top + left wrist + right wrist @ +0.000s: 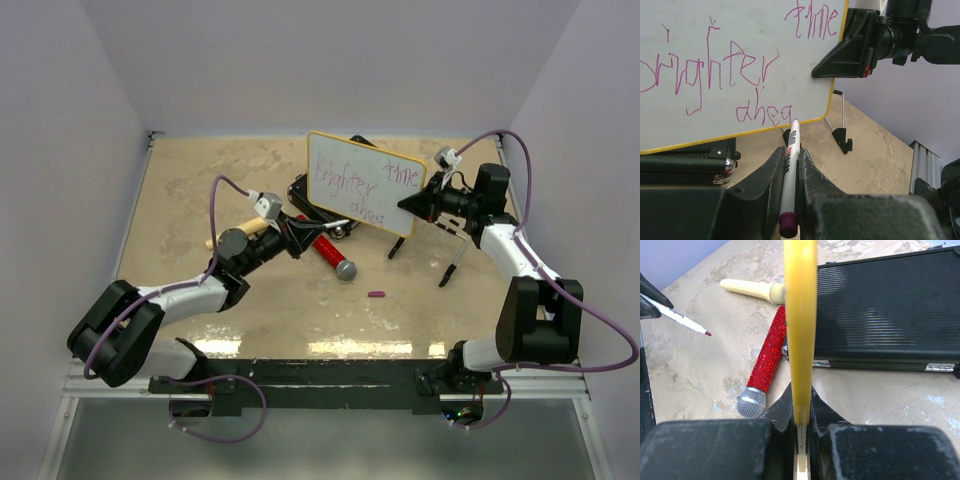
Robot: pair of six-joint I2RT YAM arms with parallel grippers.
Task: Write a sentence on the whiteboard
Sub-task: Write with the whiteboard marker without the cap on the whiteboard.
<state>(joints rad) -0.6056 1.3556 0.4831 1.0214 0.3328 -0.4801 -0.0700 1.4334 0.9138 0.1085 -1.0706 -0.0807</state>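
My right gripper (418, 203) is shut on the right edge of the whiteboard (362, 183) and holds it tilted above the table. The board's yellow rim shows edge-on between the jaws in the right wrist view (800, 315). The sentence (735, 70) is in purple and reads "brighter", "time" and "ahea". My left gripper (790, 152) is shut on a white marker (790, 170). The marker's tip points at the board's lower rim, just right of "ahea". In the right wrist view the marker tip (700, 330) stands a little off the board.
A black case (880, 315) lies behind the board. A red glitter microphone (330, 255) and a cream microphone (752, 290) lie under and left of it. A purple cap (376, 294) lies on the table in front. Black clip feet (395, 247) hang below the board.
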